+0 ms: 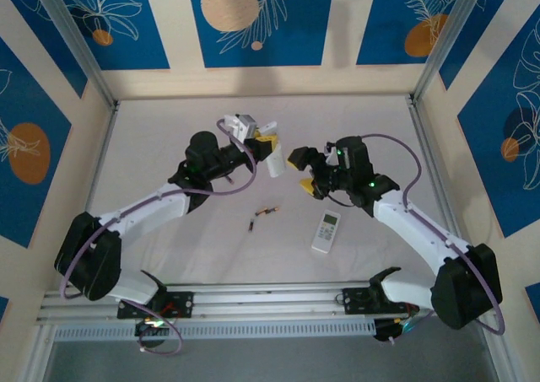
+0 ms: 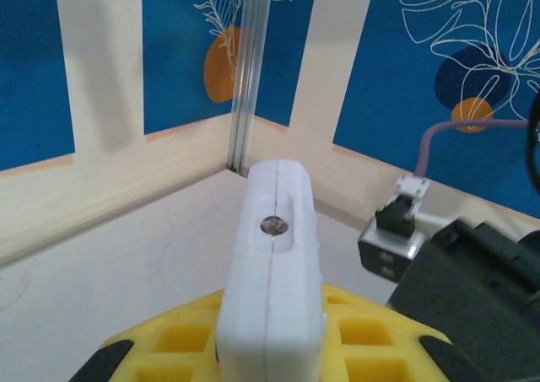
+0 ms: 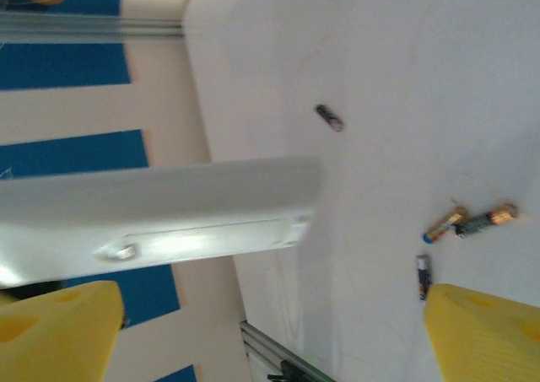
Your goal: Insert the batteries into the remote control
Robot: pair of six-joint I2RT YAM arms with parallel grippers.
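Batteries: four tiny dark cylinders with coppery ends (image 3: 483, 222), all loose on the white table (image 1: 169, 146). Three sit clustered, one is off apart, and none is loaded.
Left claw: yellow-padded left gripper (image 1: 268, 142), clamped on one end of a remote and holding it up off the table!
Held remote: slim white plastic remote control (image 2: 272, 264), its back turned toward the other arm. The battery cover looks shut.
Right claw: right gripper (image 1: 302, 171), jaws spread wide and empty, just beside the held remote.
Second remote: white buttoned remote (image 1: 326, 231), flat on the table and untouched.
Progress: early going. The cover needs opening, and every battery remains to be picked up and seated.
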